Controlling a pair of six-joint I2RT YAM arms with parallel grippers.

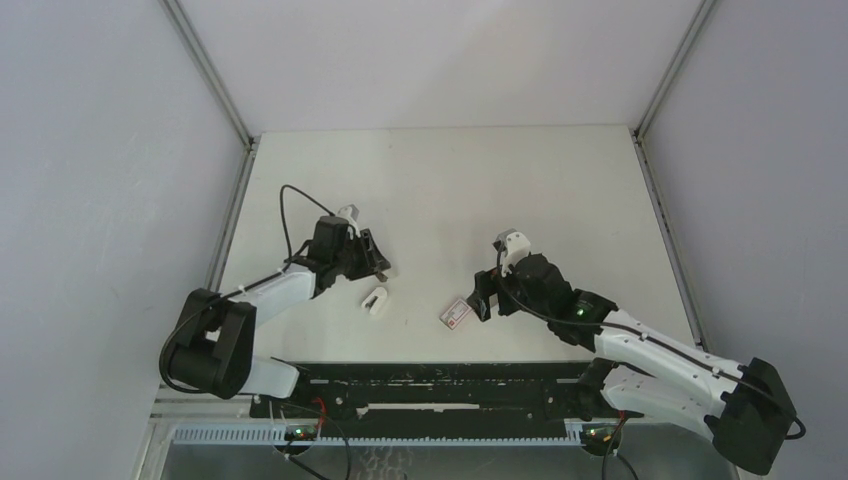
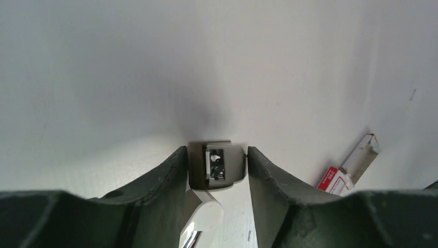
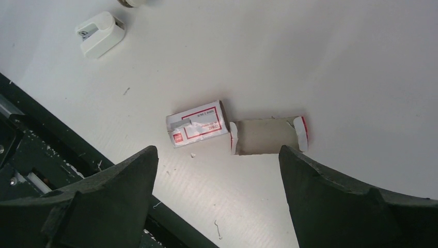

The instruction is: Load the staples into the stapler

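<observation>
Top view: high above the near edge of the white counter (image 1: 450, 180), looking down on all of it; the small red-and-white cardboard box (image 1: 457, 315) is far below.
Left wrist: low, left of the box (image 2: 335, 179), which shows at the right edge.
Right wrist: close above the box (image 3: 197, 124), looking steeply down.
Shared: box in all three; small white plastic stapler (image 1: 375, 301) (image 3: 100, 33), left of the box, in all three.

stapler (image 3: 100, 33): smooth white plastic, slight sheen. staples (image 2: 216, 165): dull grey metal, a few bright glints (end-on, hard to read). box (image 3: 197, 124): printed red-and-white card, matt; its tray (image 3: 266, 135) raw tan card, torn edges. table (image 3: 335, 62): white, matt, faintly ribbed. left gripper fingers (image 2: 160, 191): dark, rough, pitted plastic.
</observation>
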